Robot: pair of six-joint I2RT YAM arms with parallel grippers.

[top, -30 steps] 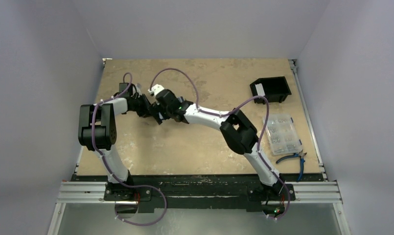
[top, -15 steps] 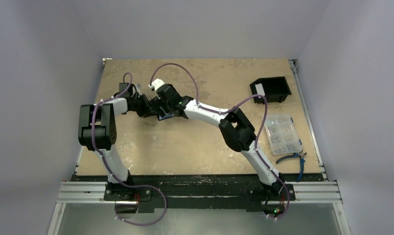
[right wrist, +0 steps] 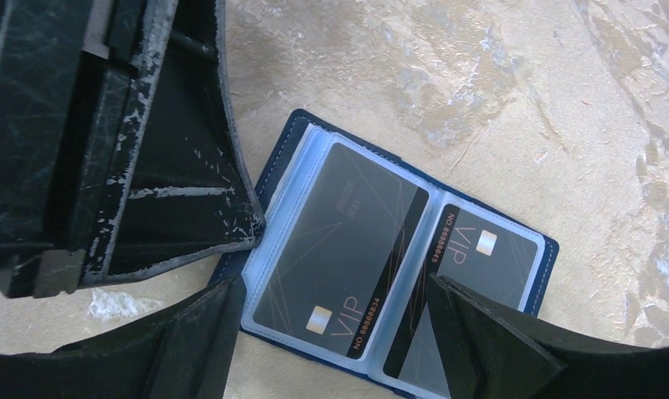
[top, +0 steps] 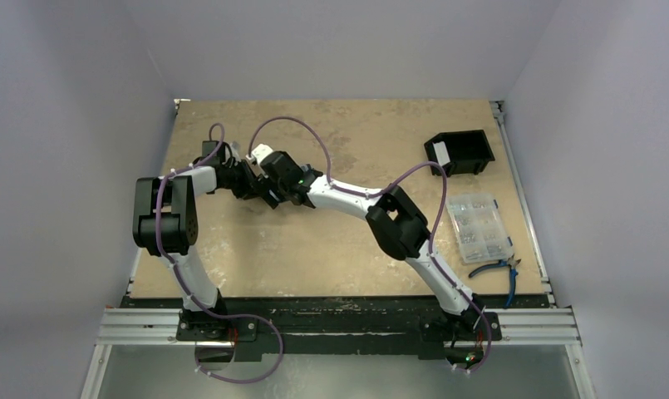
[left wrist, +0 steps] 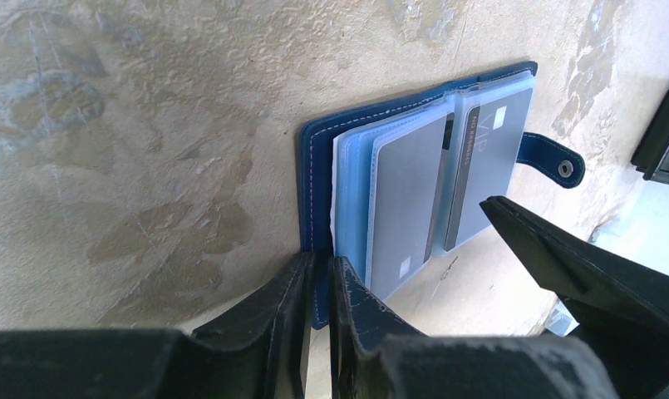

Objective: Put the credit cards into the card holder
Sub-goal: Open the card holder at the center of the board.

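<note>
Card holder (left wrist: pixel 316 191) strap (left wrist: pixel 551 158), left wrist only

We see the card holder (right wrist: pixel 549 249) lying open on the tan tabletop (right wrist: pixel 497 75), navy cover underneath, clear sleeves facing up. Its snap tab (left wrist: pixel 555 163) sticks out past one edge. A dark VIP credit card (right wrist: pixel 335 241) fills one sleeve, and a second credit card (right wrist: pixel 482 262) sits in the facing sleeve.

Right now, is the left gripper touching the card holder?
Touching. The left wrist view shows the left gripper with its jaws closed on the navy cover edge of the card holder.
</note>
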